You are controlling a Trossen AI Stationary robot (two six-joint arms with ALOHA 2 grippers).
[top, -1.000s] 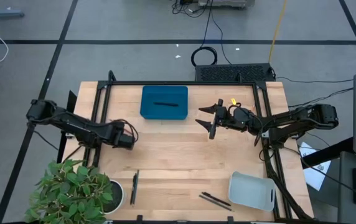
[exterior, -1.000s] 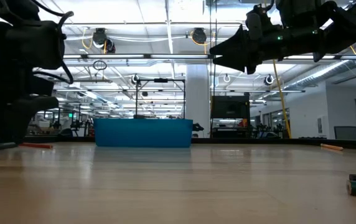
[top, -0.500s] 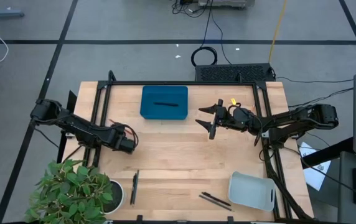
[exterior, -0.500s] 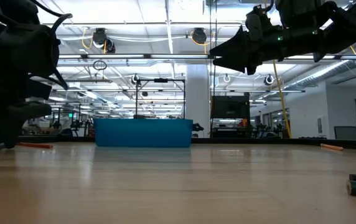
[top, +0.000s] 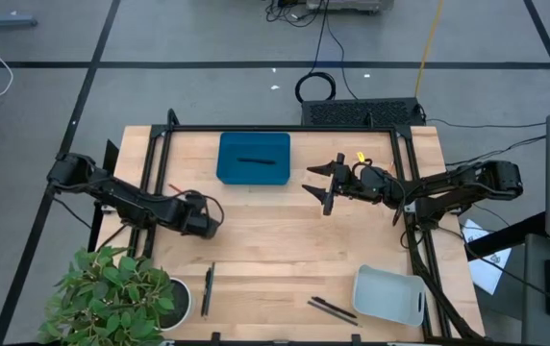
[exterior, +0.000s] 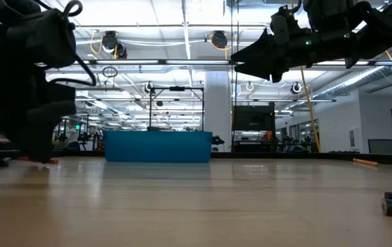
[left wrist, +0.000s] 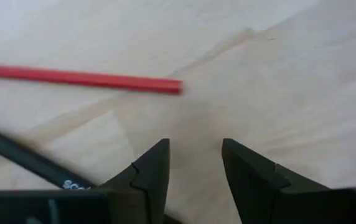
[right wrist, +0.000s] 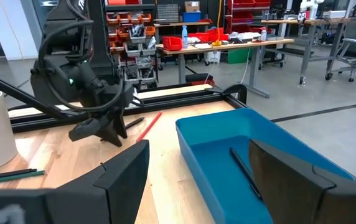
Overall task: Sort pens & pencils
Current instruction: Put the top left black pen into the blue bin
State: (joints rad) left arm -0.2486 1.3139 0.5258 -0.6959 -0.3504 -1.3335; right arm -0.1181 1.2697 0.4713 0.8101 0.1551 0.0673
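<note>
One pen (top: 254, 160) already lies in the blue tray (top: 227, 171), so I read that as the pens' bin. My left end effector (top: 206, 223) hangs low over the worktop (top: 275, 240), fingers narrowly parted and empty, beside the red pencil (left wrist: 78, 79), probably lining up a pick. The right end effector (top: 325, 188) waits wide open, raised beside the tray, clear of the left's work.
</note>
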